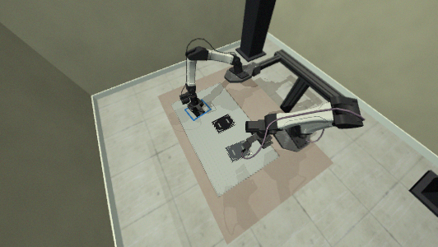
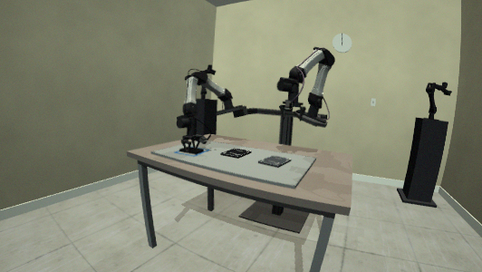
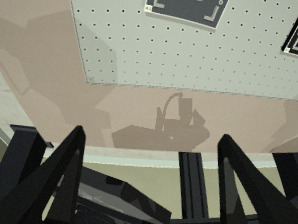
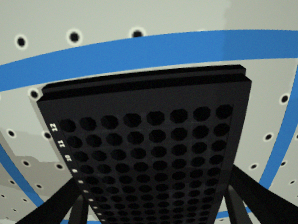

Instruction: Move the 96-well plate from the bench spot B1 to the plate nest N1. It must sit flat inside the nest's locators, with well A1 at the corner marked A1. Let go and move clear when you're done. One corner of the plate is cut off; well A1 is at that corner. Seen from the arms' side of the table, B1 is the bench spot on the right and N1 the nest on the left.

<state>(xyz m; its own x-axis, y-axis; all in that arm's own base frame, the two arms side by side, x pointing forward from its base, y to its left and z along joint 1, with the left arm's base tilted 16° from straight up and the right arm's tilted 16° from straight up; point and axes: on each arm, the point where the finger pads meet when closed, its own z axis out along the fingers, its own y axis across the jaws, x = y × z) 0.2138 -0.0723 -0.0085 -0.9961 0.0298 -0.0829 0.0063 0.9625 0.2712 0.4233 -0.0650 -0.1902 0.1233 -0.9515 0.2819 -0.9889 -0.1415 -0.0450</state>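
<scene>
The black 96-well plate (image 1: pixel 198 112) (image 2: pixel 192 150) (image 4: pixel 145 145) is inside the blue outline (image 1: pixel 189 115) (image 4: pixel 150 49) of B1, at or close to the mat. Its column numbers from 12 run down the left edge in the right wrist view; its near end is hidden. My right gripper (image 2: pixel 191 148) (image 4: pixel 153 173) is shut on the plate's long sides. My left gripper (image 2: pixel 291 108) (image 3: pixel 153 135) is open and empty, high above the table's arm side. The grey nest N1 (image 1: pixel 235 153) (image 2: pixel 274 160) (image 3: pixel 187 10) is empty, with a pale corner label (image 3: pixel 148 8).
A second, black nest (image 1: pixel 223 123) (image 2: pixel 236 153) lies between B1 and the grey nest, with nothing in it. The perforated pale mat (image 1: pixel 206 152) (image 2: pixel 290 174) (image 3: pixel 105 50) bears all of these. The arm mounts and their frame stand along the table's arm side.
</scene>
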